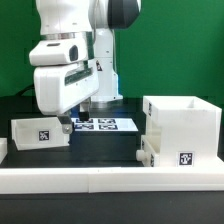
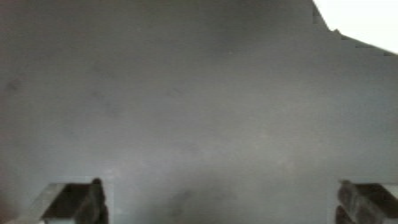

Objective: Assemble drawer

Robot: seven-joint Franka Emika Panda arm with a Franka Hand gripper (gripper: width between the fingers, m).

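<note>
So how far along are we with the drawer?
Done: one tray looks set into the bottom of the shell, though I can't tell whether it is pushed fully home. In hand: nothing. The gripper is open and empty, and hangs by the second tray, which lies loose at the exterior view's left. Left: grasp that tray and slide it into the shell.

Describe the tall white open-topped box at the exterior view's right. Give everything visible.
The tall white plastic cube-like shell stands upright on the black table at the exterior view's right, just behind the long low white rail. Its top is open, showing thin walls and a hollow inside. A black-and-white square tag sits low on its front face. A small white tray lies against its side toward the exterior view's left; whether it is slotted in cannot be told.
</note>
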